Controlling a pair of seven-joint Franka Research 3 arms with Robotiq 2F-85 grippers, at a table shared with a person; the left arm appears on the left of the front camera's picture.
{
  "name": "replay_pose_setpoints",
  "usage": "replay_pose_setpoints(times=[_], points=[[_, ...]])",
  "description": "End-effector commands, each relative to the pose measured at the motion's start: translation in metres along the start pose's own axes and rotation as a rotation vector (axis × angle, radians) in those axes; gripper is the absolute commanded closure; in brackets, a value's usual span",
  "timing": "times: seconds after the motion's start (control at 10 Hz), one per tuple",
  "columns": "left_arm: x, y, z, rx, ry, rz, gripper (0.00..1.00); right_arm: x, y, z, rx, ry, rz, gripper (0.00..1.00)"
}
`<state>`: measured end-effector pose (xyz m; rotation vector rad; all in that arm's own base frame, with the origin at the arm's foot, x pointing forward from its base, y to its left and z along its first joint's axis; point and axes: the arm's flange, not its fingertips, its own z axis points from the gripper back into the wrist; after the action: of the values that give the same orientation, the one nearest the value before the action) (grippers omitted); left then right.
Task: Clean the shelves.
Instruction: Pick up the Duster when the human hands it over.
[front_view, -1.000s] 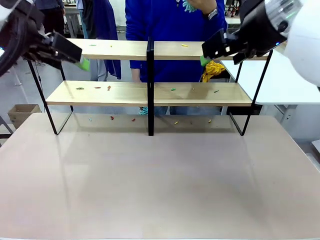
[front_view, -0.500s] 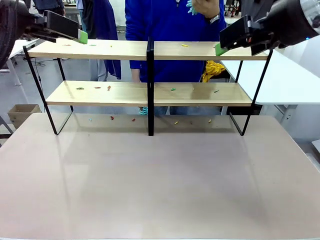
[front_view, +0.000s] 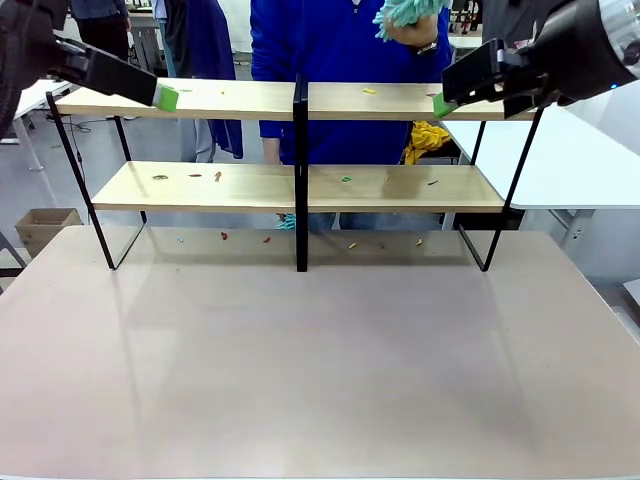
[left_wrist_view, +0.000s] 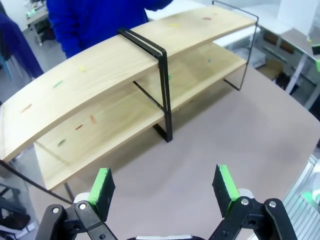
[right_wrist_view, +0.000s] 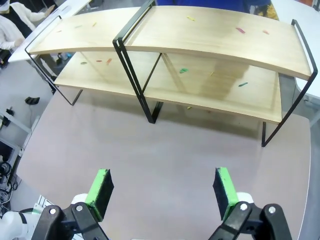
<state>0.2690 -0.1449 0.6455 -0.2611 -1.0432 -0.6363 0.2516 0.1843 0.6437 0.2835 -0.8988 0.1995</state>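
the left gripper (left_wrist_view: 164, 189) stands spread wide, its green pads far apart with nothing between them. in the front view it hangs at the upper left of the frame, one pad over the left part of the top board, well in from its end. the right gripper (right_wrist_view: 162, 192) is spread just as wide and is empty. in the front view it sits at the upper right, a pad close to the right end of that same board. whether either pad touches the wood cannot be told.

between them the shelves (front_view: 250, 187) stand at the far side of the table (front_view: 320, 370), across the upper middle of the frame: two long light-wood boards in a thin black frame. a central black post (front_view: 300, 180) runs up through the middle of both tiers, and black loop legs close each end. small coloured scraps (front_view: 346, 179), green, red and yellow, lie scattered on both boards. a few more lie on the table under the lower board.

behind the shelves, top centre, a person in a blue top (front_view: 340, 50) stands close. one hand (front_view: 412, 30) is raised above the top board, holding a fluffy teal cloth (front_view: 398, 10). a yellow cloth (front_view: 425, 137) shows behind the right half, between the tiers. a white table (front_view: 580, 160) lies at the right edge, and a cardboard box (front_view: 45, 225) sits on the floor at the left edge.
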Motion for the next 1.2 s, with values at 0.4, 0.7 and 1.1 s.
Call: replay_pose_setpoints(times=[0.4, 0.7, 1.1], points=[[-0.061, 0.013, 0.019, -0.075, -0.035, 0.009, 0.00, 0.002, -0.001, -0.006, 0.010, 0.000, -0.030, 0.00], [-0.072, 0.020, 0.027, -0.078, -0.071, 0.054, 0.00, 0.005, 0.001, -0.007, 0.012, 0.009, -0.022, 0.00], [-0.005, 0.038, 0.034, -0.061, -0.051, 0.074, 0.00, 0.007, 0.003, -0.006, 0.012, 0.011, -0.015, 0.00]])
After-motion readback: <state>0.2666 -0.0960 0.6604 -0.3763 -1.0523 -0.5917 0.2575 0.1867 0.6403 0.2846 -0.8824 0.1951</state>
